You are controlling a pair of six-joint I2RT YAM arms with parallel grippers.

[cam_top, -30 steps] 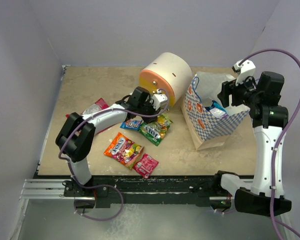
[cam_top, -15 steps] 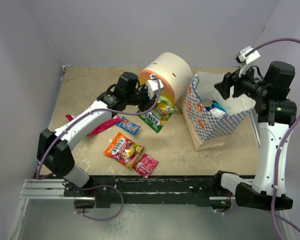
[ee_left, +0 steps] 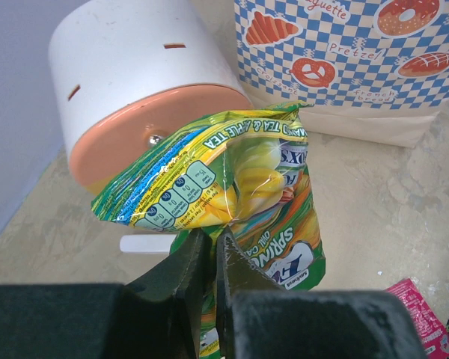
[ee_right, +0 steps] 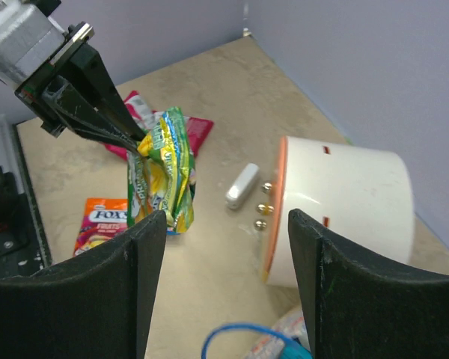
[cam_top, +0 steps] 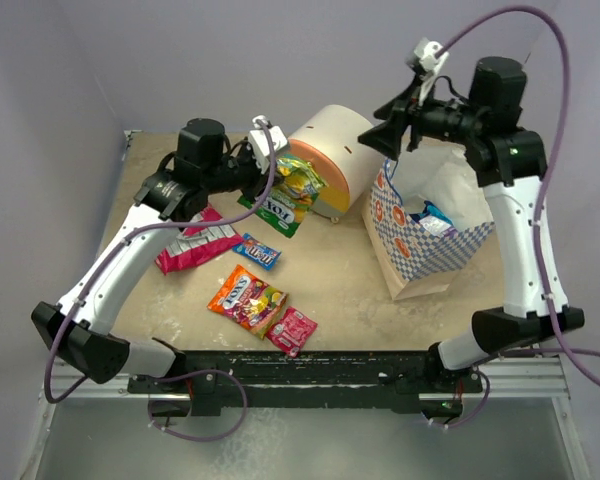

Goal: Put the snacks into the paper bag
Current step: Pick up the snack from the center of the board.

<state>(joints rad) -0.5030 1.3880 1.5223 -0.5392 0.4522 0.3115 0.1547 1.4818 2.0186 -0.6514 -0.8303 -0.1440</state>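
Observation:
My left gripper is shut on a crumpled green-and-yellow snack packet, held in the air beside the drawer unit; in the left wrist view the jaws pinch its middle. The paper bag stands open at the right with blue packets inside. My right gripper hangs open and empty high above the bag's left side, its fingers wide apart. On the table lie a pink packet, a small blue one, an orange one and a small pink one.
A cream round drawer unit with an orange face lies on its side between the held packet and the bag. A small white stick lies on the table by its face. Grey walls close in the back and both sides.
The left arm has lifted the green packet off the table, up and back to the left. The right arm has risen and swung left above the bag.

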